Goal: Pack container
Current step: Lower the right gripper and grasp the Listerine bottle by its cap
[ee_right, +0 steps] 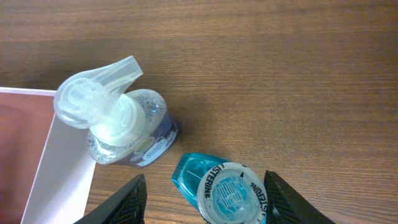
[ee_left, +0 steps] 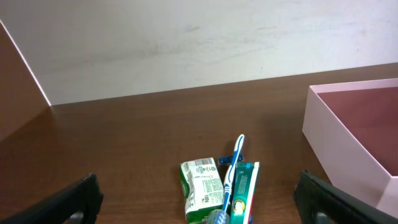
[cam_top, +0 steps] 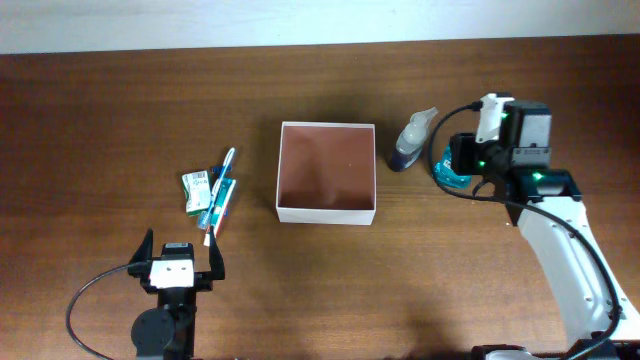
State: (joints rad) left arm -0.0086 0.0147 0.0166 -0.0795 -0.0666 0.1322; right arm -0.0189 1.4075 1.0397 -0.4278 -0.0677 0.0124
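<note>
The container [cam_top: 327,212], a square white box with a reddish-brown inside, sits mid-table with nothing in it. To its right stand a clear pump bottle [cam_top: 412,143] [ee_right: 118,124] and a teal mouthwash bottle [cam_top: 450,172] [ee_right: 227,190]. My right gripper [cam_top: 462,165] [ee_right: 205,202] hangs over the mouthwash, its jaws either side of the cap. There is a gap on the left side. A green soap box [cam_top: 197,190] [ee_left: 202,186], a toothbrush [ee_left: 233,165] and a toothpaste box [ee_left: 244,193] lie left of the container. My left gripper [cam_top: 181,250] [ee_left: 199,202] stands open in front of them, holding nothing.
The container's white wall [ee_right: 62,168] is right beside the pump bottle. A pale wall runs along the table's far edge. Bare wood lies between the left toiletries and the container, and in front of the container.
</note>
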